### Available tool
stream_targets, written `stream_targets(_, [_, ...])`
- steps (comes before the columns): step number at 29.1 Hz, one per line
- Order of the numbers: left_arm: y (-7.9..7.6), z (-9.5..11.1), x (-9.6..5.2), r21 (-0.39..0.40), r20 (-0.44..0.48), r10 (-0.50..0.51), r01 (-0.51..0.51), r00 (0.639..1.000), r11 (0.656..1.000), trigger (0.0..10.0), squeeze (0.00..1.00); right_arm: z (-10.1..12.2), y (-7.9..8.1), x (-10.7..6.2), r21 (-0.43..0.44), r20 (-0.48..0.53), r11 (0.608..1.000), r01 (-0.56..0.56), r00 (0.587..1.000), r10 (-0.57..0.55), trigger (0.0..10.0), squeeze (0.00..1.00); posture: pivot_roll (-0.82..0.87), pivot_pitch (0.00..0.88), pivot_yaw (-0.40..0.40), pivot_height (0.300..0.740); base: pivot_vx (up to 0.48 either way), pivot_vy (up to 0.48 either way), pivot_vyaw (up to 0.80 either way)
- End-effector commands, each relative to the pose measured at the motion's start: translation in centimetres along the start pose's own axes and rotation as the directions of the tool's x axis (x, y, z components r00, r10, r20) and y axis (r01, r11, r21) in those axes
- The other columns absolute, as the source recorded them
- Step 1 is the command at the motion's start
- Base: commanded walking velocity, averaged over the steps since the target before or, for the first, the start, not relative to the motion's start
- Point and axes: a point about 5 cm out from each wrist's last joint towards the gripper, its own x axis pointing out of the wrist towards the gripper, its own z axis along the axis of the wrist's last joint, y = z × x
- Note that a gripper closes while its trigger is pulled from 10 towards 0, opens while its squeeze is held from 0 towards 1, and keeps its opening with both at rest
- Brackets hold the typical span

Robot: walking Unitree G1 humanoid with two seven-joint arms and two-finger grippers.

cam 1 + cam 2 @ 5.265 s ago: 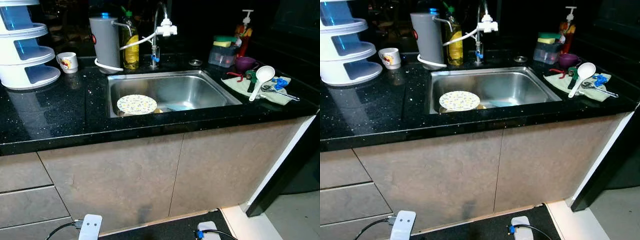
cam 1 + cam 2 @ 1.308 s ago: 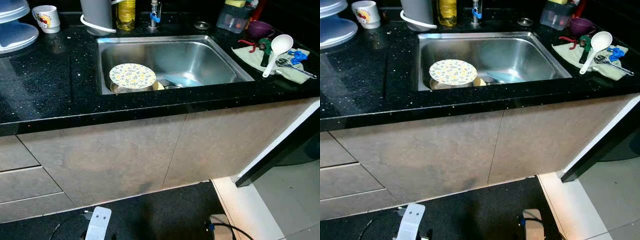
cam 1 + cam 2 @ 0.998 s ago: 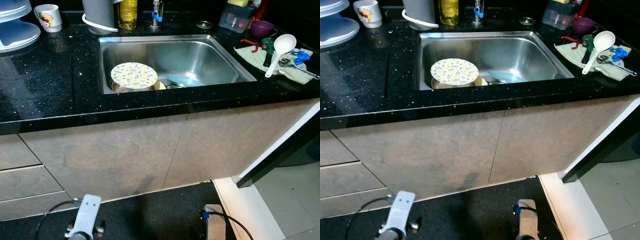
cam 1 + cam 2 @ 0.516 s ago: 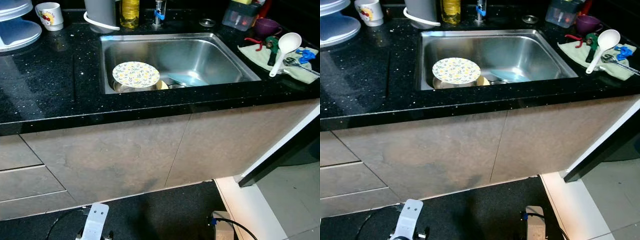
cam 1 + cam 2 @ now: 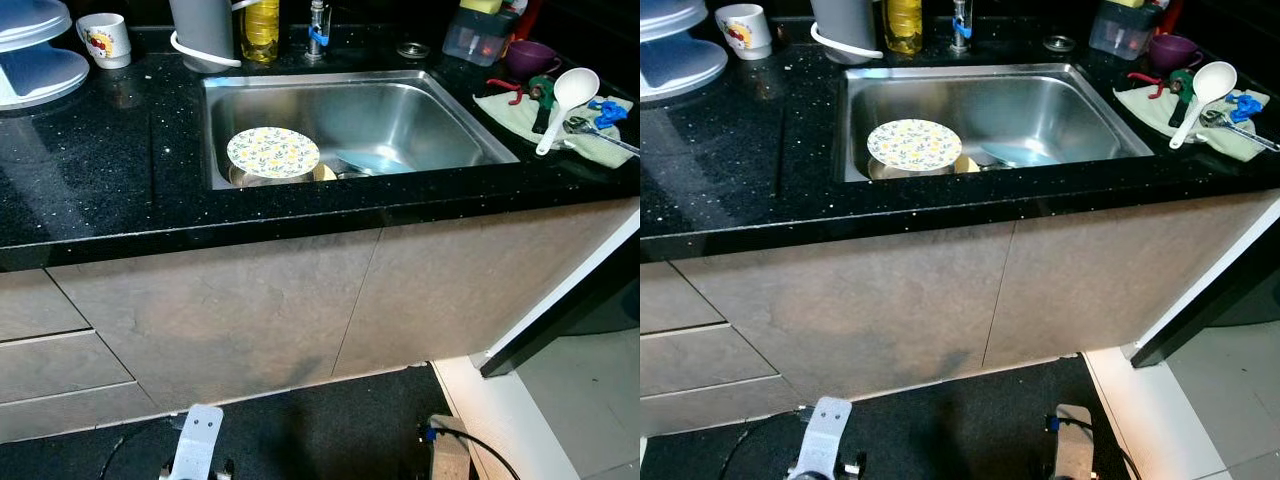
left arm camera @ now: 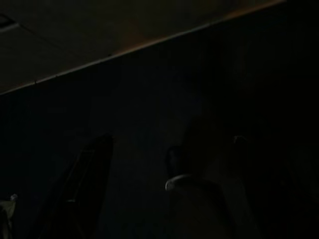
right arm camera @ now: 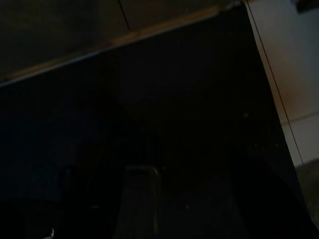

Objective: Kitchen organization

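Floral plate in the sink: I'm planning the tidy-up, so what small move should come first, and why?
Probably raise the left gripper toward the floral plate. Both arms hang low by the floor mat, while the plate rests on other dishes at the near left of the sink, on that arm's side.

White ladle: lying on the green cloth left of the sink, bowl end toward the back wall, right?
Wrong side. The white ladle lies on the green cloth to the right of the sink, as the left eye view shows. Its bowl end does point toward the back wall.
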Motion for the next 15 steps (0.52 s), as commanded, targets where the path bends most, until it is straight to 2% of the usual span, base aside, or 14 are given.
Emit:
stream_targets(1, [0.2,-1.3,-0.3,-0.041,-0.063,0.025,-0.027,0.998,0.999,10.0,0.00,-1.4,-0.3,-0.4,0.020,-0.059,1.000,0.018,0.998,-0.017,10.0,0.00,-0.09,0.191,-0.043,0.740,0.000,0.000,0.00])
stream_targets(3, [0.2,-1.3,-0.2,-0.094,-0.082,0.035,-0.042,0.996,0.995,10.0,0.00,-1.8,-0.7,-0.4,0.091,-0.082,0.993,0.071,0.995,-0.063,10.0,0.00,-0.09,0.184,-0.038,0.740,0.000,0.000,0.00])
stream_targets(5, [0.2,-1.3,-0.2,-0.081,-0.081,0.033,-0.040,0.996,0.996,10.0,0.00,-1.8,-0.7,-0.5,0.089,-0.086,0.994,0.069,0.994,-0.062,10.0,0.00,-0.09,0.184,-0.038,0.740,0.000,0.000,0.00])
stream_targets(7, [-0.7,-1.4,-0.3,-0.055,-0.078,-0.008,0.004,0.997,0.998,10.0,0.00,-2.0,-0.3,-0.5,0.033,-0.094,0.999,0.029,0.995,-0.026,10.0,0.00,-0.09,0.187,-0.034,0.740,0.000,0.000,0.00])
stream_targets(10, [-1.6,-1.1,-0.2,-0.060,-0.074,-0.049,0.045,0.996,0.997,10.0,0.00,-1.8,-0.2,-0.4,0.028,-0.086,0.999,0.019,0.996,-0.016,10.0,0.00,-0.10,0.192,-0.033,0.740,0.000,0.000,0.00])
stream_targets(15, [-2.7,-0.2,0.1,-0.005,-0.059,-0.068,0.068,0.996,0.998,10.0,0.00,-0.6,-0.3,0.0,-0.008,-0.069,1.000,-0.003,0.998,0.002,10.0,0.00,-0.09,0.198,-0.046,0.740,0.000,0.000,0.00])
